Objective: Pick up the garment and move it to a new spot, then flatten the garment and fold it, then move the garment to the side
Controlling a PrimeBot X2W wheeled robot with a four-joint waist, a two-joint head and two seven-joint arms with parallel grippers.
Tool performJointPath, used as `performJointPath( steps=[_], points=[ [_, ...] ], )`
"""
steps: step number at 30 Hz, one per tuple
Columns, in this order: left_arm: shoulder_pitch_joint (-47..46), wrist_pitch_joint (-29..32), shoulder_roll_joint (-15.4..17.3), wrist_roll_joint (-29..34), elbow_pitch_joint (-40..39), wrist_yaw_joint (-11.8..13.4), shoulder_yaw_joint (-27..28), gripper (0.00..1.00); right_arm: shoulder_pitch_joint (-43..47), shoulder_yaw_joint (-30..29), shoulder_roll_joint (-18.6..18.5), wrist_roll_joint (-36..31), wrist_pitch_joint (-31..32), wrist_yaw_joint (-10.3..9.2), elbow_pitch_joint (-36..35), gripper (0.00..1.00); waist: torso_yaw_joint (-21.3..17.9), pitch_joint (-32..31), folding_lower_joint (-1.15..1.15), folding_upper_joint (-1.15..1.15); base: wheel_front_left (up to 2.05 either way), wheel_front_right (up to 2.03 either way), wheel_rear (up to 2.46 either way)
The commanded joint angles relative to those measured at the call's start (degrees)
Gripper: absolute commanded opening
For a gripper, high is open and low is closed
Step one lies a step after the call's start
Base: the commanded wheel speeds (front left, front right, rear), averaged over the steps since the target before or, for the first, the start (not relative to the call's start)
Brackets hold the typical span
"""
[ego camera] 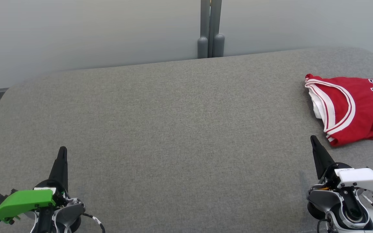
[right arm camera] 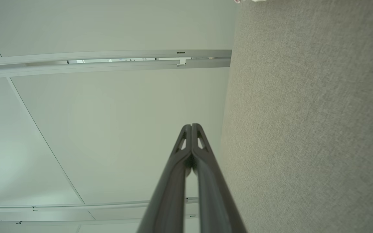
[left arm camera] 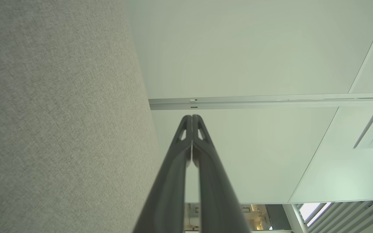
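The garment (ego camera: 355, 108) is a red sleeveless jersey with white trim and dark lettering. It lies folded at the right edge of the grey fabric surface (ego camera: 180, 136), partly cut off by the head view's border. My right gripper (ego camera: 312, 139) is shut and empty, its tip just below and left of the jersey's lower corner, apart from it. At the lower left my left gripper (ego camera: 62, 149) is shut and empty, far from the jersey. In each wrist view the two dark fingers are pressed together, left gripper (left arm camera: 192, 117) and right gripper (right arm camera: 191, 125).
A pale wall panel with a grey vertical post (ego camera: 210, 29) stands behind the surface's far edge. The surface has rounded far corners. Both wrist views look along the fabric surface (left arm camera: 60, 113) toward the pale wall panels (right arm camera: 108, 113).
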Motion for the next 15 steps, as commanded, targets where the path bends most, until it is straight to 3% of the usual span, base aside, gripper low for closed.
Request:
performJointPath(
  steps=[1, 15],
  points=[
    [-0.7, 0.1, 0.4, 0.1, -0.1, -0.3, 0.2, 0.0, 0.6, -0.1, -0.3, 0.4, 0.2, 0.02, -0.2, 0.0, 0.0, 0.0, 0.0, 0.0, 0.0, 0.0, 0.0],
    [-0.7, 0.1, 0.4, 0.1, -0.1, -0.3, 0.2, 0.0, 0.6, -0.1, -0.3, 0.4, 0.2, 0.02, -0.2, 0.0, 0.0, 0.0, 0.0, 0.0, 0.0, 0.0, 0.0]
  ],
)
